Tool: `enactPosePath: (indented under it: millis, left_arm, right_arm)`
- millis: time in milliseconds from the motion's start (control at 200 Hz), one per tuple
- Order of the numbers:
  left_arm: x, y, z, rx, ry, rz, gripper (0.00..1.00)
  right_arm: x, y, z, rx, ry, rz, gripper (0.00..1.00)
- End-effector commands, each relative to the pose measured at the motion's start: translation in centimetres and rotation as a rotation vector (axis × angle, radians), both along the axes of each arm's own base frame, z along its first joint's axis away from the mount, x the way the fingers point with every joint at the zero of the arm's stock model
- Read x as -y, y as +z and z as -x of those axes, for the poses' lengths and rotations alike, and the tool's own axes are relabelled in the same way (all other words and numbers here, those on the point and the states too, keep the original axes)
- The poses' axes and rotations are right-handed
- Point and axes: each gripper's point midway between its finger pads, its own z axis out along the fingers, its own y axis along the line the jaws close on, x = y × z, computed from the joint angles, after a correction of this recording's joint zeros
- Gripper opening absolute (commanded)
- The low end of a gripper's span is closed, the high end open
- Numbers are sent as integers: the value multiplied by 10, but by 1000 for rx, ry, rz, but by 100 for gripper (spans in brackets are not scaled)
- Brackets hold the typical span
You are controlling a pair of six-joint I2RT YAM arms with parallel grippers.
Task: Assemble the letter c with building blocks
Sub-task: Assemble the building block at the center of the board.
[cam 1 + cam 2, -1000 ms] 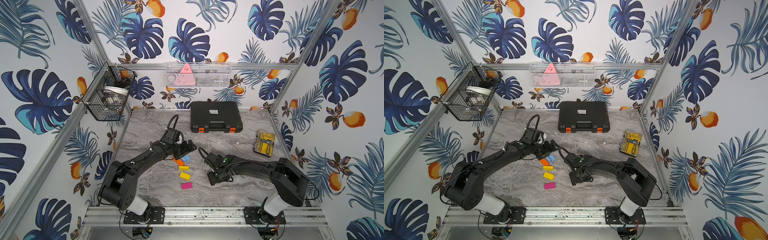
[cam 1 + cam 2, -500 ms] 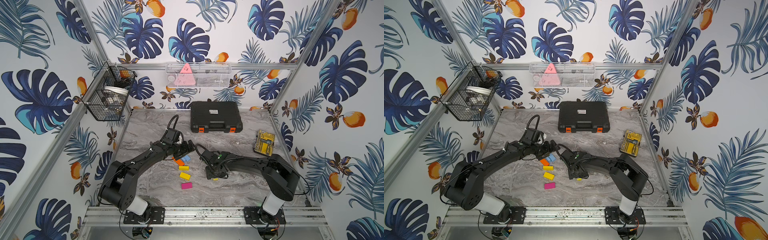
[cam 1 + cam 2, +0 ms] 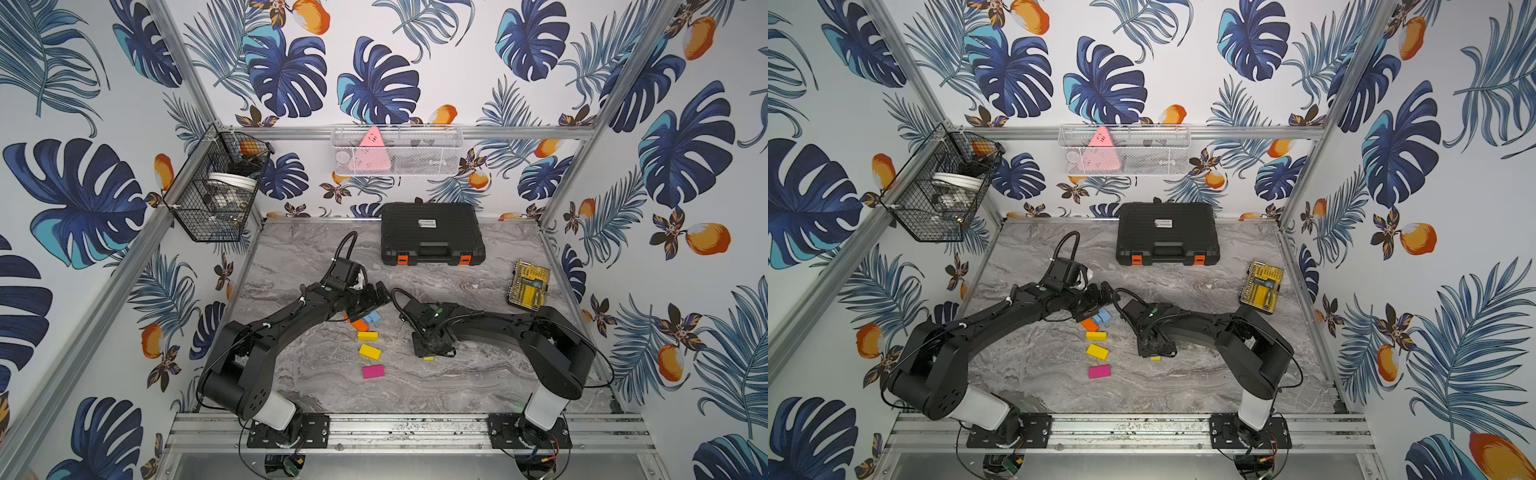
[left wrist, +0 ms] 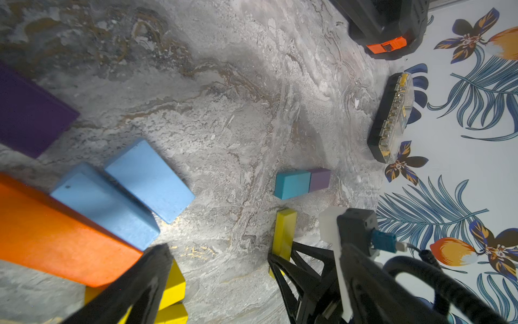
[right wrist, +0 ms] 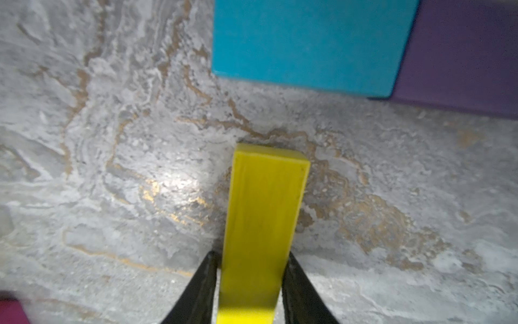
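Your right fingers (image 5: 297, 289) grip the long yellow block (image 5: 263, 213) across its narrow width, at the end far from the teal block (image 5: 308, 45). The block lies on the tabletop (image 5: 112, 168), pointing at the teal block but apart from it. It looks stiff, light and smooth, so I think it may pivot; a hold nearer its middle seems safer. Your left fingers (image 4: 145, 275) stand wide open, well apart from the teal block.

Bare table (image 4: 238, 112) open between light blue blocks (image 4: 148, 174) and teal block (image 5: 308, 42), teal and purple block (image 5: 462, 56) close ahead of long yellow block (image 5: 263, 218)
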Motion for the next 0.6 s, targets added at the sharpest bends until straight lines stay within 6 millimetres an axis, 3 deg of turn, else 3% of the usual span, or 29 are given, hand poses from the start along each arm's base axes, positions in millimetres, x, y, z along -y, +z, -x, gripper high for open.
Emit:
enactPosePath:
  millis: [0,595]
  left_arm:
    - [2,1,-2,15,-5,10,99]
    - [2,0,-1,14,-8,13,99]
  right_arm:
    - [-4,0,-2,-2,-26,-23,40]
    - [-10,0,-8,-2,-23,-42,38]
